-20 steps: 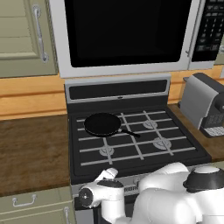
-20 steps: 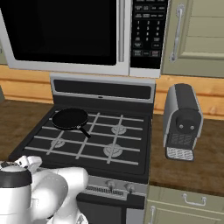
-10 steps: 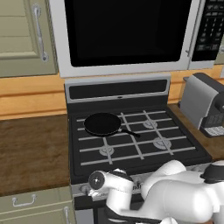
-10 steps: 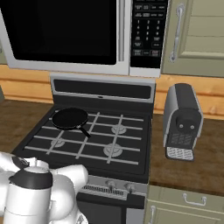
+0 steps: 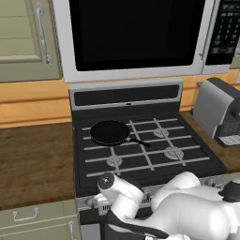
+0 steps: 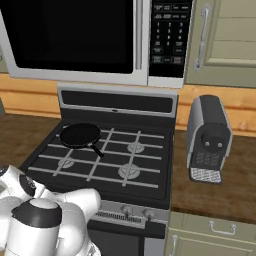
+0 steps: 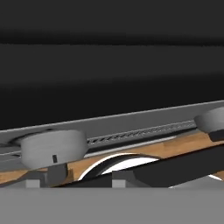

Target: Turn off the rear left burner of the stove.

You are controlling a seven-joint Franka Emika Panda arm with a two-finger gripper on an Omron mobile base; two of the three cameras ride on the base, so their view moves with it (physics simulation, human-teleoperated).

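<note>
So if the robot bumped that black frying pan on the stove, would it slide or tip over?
The frying pan would probably slide a bit rather than tip: it looks low and wide, sitting flat on the grate bars over the rear left burner. Its thin handle sticks out, so a push there would likely spin it. It looks stiff, maybe metal, so it shouldn't bend.

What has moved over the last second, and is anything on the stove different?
Only the arm moved: it swung lower, down to the stove's knob strip. A grey knob sits close in the hand view. The pan and coffee machine stayed put.
</note>
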